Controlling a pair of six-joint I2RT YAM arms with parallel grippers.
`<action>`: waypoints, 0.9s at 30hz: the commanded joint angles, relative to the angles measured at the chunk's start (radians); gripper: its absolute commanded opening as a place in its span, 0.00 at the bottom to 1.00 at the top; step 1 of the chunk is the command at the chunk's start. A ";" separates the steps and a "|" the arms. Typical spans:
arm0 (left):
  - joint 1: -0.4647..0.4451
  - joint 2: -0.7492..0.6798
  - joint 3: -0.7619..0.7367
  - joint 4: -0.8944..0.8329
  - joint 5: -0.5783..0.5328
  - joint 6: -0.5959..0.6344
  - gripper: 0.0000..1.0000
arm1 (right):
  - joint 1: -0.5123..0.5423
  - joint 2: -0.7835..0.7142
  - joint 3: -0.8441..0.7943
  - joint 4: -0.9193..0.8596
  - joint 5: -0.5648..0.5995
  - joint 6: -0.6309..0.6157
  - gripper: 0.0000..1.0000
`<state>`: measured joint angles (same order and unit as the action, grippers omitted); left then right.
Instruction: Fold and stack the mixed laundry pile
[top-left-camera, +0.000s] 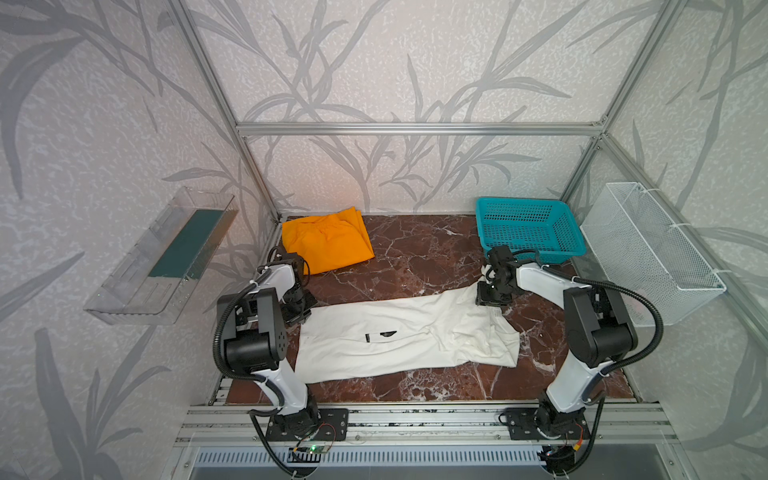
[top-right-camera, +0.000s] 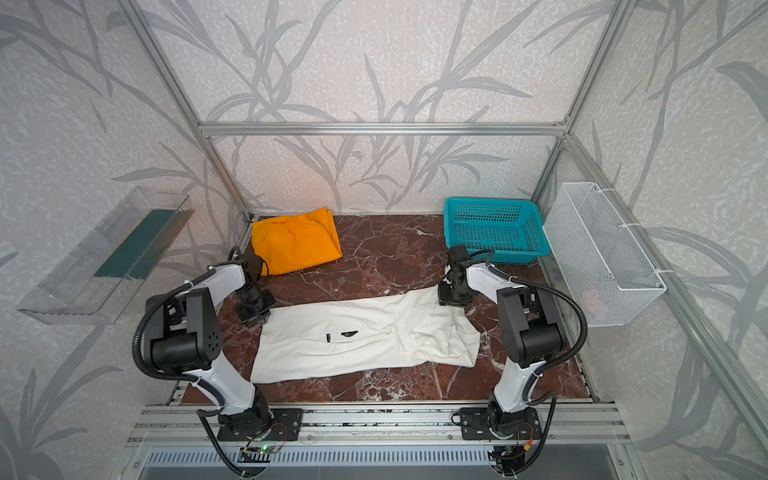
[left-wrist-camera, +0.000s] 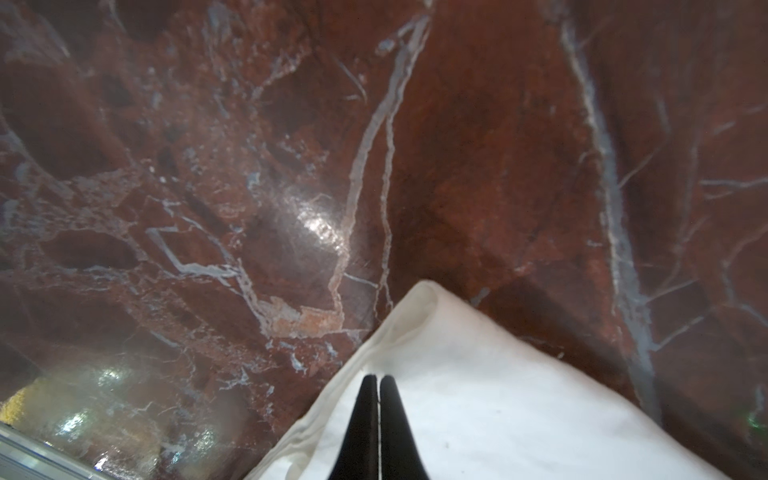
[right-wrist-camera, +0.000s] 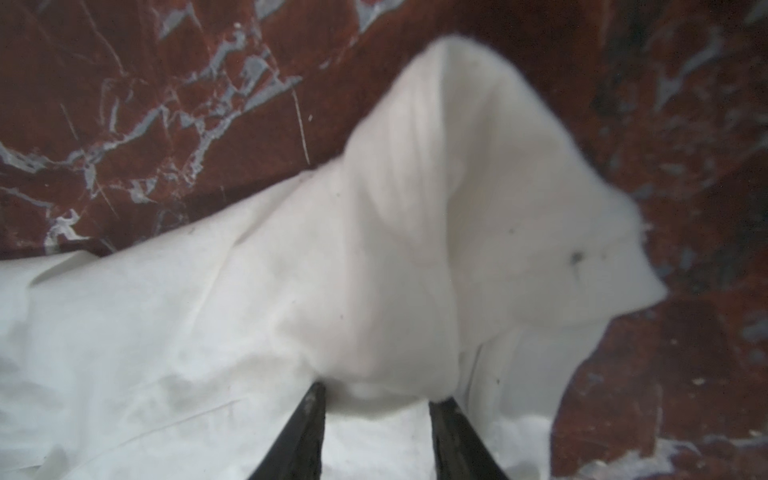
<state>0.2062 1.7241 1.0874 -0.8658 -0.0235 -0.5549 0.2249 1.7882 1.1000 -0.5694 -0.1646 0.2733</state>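
Note:
The white shirt (top-left-camera: 399, 340) (top-right-camera: 357, 336) lies spread across the middle of the marble table, with a small black mark (top-left-camera: 380, 336) showing. The orange trousers (top-left-camera: 326, 241) (top-right-camera: 295, 241) lie folded at the back left. My left gripper (top-left-camera: 301, 316) (left-wrist-camera: 377, 378) is at the shirt's far left corner (left-wrist-camera: 478, 395), its fingers pressed together on the cloth. My right gripper (top-left-camera: 492, 301) (right-wrist-camera: 378, 395) is at the shirt's far right corner. Its fingers stand apart, and a raised fold of the shirt (right-wrist-camera: 436, 208) bulges between the tips.
A teal plastic basket (top-left-camera: 519, 201) stands at the back right, close behind the right wrist. A white wire basket (top-left-camera: 652, 249) hangs on the right wall and a clear tray (top-left-camera: 162, 257) on the left wall. Bare marble (top-left-camera: 415, 257) lies between trousers and shirt.

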 joint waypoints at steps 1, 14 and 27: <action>0.007 -0.049 0.029 -0.015 -0.001 0.007 0.00 | -0.006 0.001 0.019 -0.011 0.028 -0.002 0.41; -0.002 -0.097 -0.092 -0.108 -0.095 -0.045 0.37 | -0.006 -0.036 -0.011 -0.017 0.049 -0.010 0.41; -0.010 -0.064 -0.094 -0.093 -0.058 -0.054 0.02 | -0.018 -0.010 -0.006 -0.017 0.048 -0.020 0.41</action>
<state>0.2008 1.6604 0.9737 -0.9379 -0.0692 -0.5941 0.2169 1.7832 1.0966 -0.5705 -0.1307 0.2623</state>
